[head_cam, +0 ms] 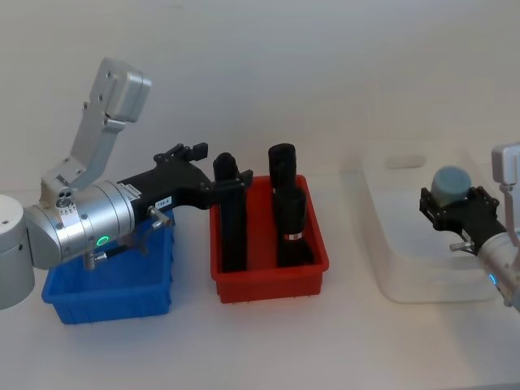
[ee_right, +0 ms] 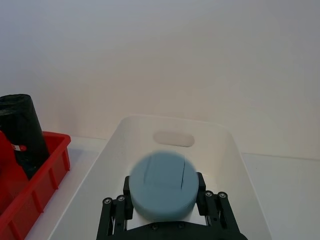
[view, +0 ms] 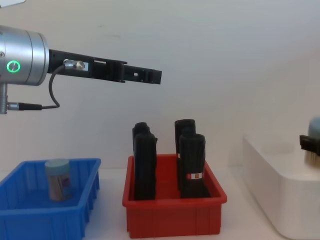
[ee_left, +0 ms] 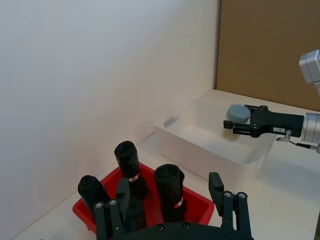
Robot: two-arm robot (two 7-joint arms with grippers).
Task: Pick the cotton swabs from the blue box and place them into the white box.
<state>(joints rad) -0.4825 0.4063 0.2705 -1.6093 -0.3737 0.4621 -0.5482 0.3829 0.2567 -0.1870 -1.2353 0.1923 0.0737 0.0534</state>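
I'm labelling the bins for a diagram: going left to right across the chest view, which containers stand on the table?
blue box → red bin → white box

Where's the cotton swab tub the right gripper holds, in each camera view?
Head view: cotton swab tub at right, in the right gripper, over the white box.
Left wrist view: far off, over the white box.
Right wrist view: close up, between the jaws.
Chest view: right edge, mid-height.
Shared landmark: the red bin.
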